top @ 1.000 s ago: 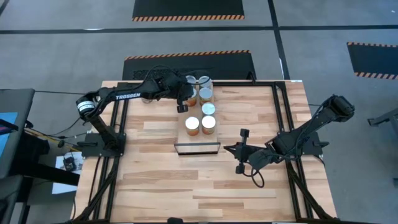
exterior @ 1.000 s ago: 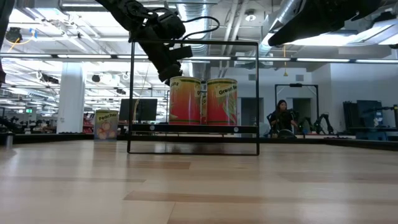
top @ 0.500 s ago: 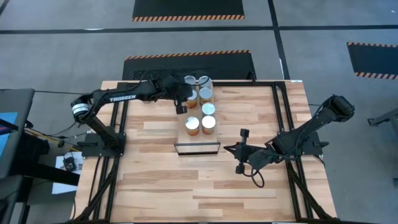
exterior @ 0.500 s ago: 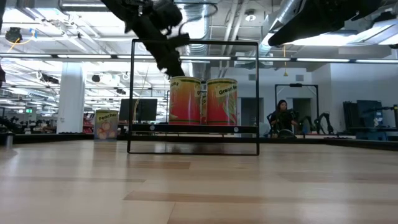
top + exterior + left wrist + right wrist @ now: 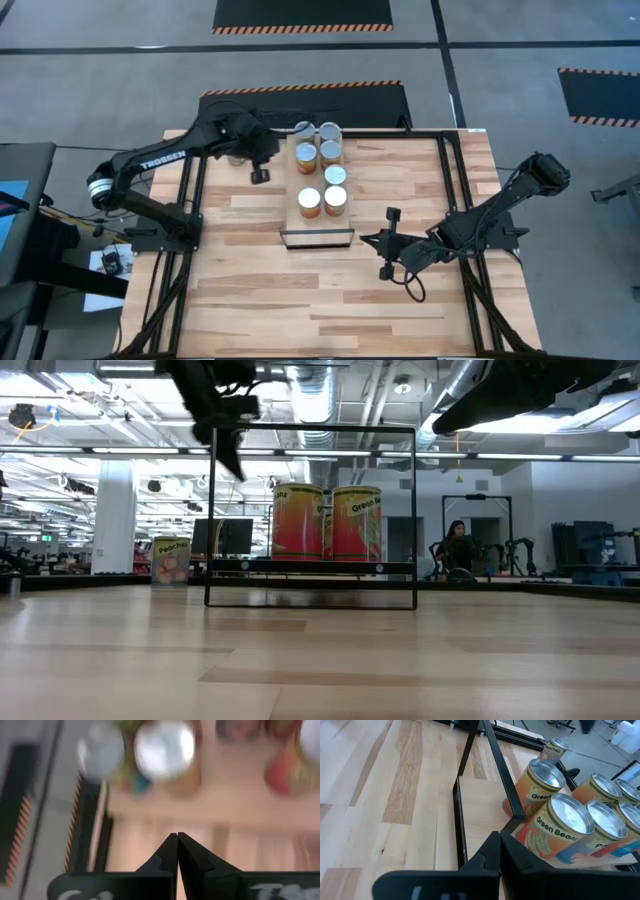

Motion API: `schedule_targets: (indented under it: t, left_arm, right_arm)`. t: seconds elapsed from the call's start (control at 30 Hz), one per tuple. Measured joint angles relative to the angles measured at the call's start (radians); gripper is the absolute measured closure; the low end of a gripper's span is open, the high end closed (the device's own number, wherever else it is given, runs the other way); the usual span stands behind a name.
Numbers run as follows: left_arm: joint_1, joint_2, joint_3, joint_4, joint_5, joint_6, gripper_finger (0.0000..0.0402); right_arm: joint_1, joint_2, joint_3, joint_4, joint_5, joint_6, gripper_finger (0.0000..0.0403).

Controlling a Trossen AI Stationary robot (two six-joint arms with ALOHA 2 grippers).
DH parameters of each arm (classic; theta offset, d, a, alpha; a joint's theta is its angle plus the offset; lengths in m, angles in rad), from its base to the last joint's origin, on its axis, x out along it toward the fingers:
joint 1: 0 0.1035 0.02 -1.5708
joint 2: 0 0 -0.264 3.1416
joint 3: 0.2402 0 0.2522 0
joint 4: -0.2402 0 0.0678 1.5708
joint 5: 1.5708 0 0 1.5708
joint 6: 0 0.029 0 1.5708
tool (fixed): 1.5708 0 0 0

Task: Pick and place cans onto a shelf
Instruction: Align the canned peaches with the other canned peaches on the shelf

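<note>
Several cans [image 5: 322,176] with silvery tops and orange labels stand upright on the shelf [image 5: 318,222], a light-wood plank in a dark frame at the table's middle. In the low view, another can [image 5: 172,560] stands apart, left of the shelf. My left gripper [image 5: 259,176] hangs shut and empty in the air just left of the shelf [image 5: 177,836] [image 5: 233,465]. My right gripper [image 5: 364,238] waits shut and empty off the shelf's near right corner [image 5: 498,839], pointing at the cans [image 5: 560,827].
Dark frame rails [image 5: 441,200] run along the table's sides and far edge. Bare wooden tabletop [image 5: 320,300] lies between the shelf and the near edge. A person [image 5: 455,550] sits in the room far beyond the table.
My left gripper has pulled away from the cans at the shelf's far left, going up and toward the table's left edge. It has stayed shut and carries nothing. The cans stand as before.
</note>
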Motion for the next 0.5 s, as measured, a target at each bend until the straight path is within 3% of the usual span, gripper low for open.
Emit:
schedule_targets:
  t: [0.2,0.4,0.5]
  left_arm:
    - [0.079,-0.058,-0.073,-0.123,-0.012,-0.021,0.0401]
    - [0.157,-0.145,-0.234,-0.010,-0.184,-0.047,0.0397]
    - [0.209,-0.149,-0.274,0.004,-0.206,-0.046,0.0383]
  right_arm:
    - [0.000,0.000,0.000,0.000,-0.001,0.002,0.0389]
    - [0.000,0.000,0.000,0.000,-0.001,0.002,0.0387]
    - [-0.001,0.000,0.000,0.002,-0.001,0.002,0.0387]
